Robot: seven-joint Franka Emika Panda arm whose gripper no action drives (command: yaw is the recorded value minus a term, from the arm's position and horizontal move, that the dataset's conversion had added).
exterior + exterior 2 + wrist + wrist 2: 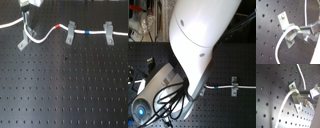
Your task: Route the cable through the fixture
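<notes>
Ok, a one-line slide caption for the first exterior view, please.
Gripper lowers the white cable at the fixture, with two grey clips further along on the perforated black board.

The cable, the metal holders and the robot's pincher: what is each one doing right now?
cable: lying on the board, already threaded through both clips, looping at the fixture.
fixture: sitting on the board, cable passing between its prongs in the first wrist view.
two clips: upright, cable running through them.
gripper: down at the fixture, shut on the cable.
</notes>
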